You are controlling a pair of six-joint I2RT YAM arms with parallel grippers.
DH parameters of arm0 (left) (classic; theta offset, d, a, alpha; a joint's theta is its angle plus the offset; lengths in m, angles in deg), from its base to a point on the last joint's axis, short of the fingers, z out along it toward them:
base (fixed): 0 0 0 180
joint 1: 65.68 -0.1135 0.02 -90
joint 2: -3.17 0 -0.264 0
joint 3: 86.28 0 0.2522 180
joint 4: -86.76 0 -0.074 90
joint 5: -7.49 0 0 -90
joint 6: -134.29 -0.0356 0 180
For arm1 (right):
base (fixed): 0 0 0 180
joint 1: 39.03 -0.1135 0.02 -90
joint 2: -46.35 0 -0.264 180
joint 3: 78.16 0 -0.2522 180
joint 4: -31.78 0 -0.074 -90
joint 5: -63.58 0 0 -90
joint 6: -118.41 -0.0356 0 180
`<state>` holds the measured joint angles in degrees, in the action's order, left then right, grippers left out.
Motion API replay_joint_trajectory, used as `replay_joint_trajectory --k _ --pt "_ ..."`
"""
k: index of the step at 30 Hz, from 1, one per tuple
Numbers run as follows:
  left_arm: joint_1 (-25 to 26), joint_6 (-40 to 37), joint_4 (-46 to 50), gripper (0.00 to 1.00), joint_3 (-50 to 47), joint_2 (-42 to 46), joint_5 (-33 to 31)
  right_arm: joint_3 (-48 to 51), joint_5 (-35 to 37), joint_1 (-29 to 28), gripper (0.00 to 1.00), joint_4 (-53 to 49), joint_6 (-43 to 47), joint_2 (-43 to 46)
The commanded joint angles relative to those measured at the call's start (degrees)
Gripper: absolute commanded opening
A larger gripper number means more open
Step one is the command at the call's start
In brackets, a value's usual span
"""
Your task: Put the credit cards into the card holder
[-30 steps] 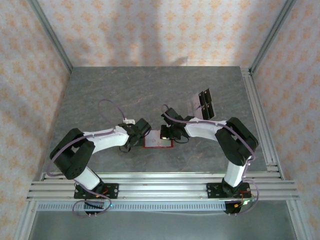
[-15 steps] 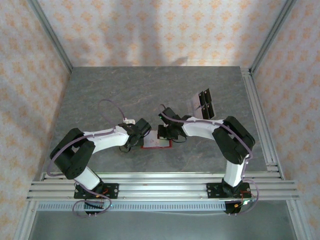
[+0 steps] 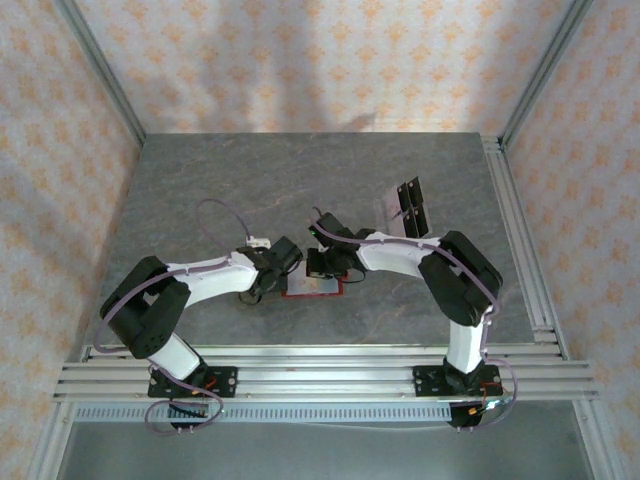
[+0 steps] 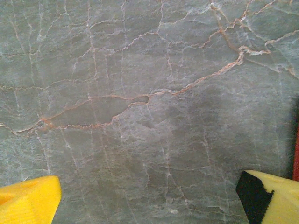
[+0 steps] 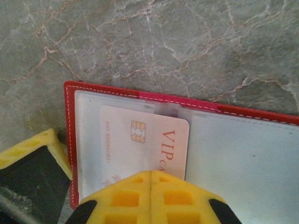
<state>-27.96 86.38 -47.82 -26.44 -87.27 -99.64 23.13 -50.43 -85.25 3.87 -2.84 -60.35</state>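
Top camera overlooks the whole table (image 3: 200, 180); wrist cameras look down closely by the card holder (image 5: 243, 149), toward 6 o'clock.

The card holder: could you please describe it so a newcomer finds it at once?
On the grey stone table, look at the middle, toward the near edge. The card holder lies open there, red-edged, pale inside, unlike the black-and-pale object farther back.
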Motion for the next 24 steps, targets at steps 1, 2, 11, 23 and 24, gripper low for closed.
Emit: replay_joint_trajectory --k 1,2,11,23,24 --pt "-0.01 0.1 -1.66 1.0 0.1 -1.04 0.66 -0.99 0.84 -0.28 0.0 -0.52 0.08 0.03" --pt "-0.01 0.15 -1.68 1.0 -0.02 -0.96 0.65 -0.87 1.46 -0.28 0.0 -0.9 0.24 0.57" --pt "0.17 0.45 -1.87 1.0 -0.6 -0.92 0.74 1.86 5.45 -0.28 0.0 -2.54 0.89 4.98" --pt "0.23 0.28 -2.02 1.0 -0.57 -1.05 0.52 4.78 5.58 -0.28 0.0 -1.34 0.19 3.36" --pt "0.17 0.28 -2.03 1.0 -0.63 -1.05 0.57 4.7 5.47 -0.3 0.0 -1.35 0.3 3.06"
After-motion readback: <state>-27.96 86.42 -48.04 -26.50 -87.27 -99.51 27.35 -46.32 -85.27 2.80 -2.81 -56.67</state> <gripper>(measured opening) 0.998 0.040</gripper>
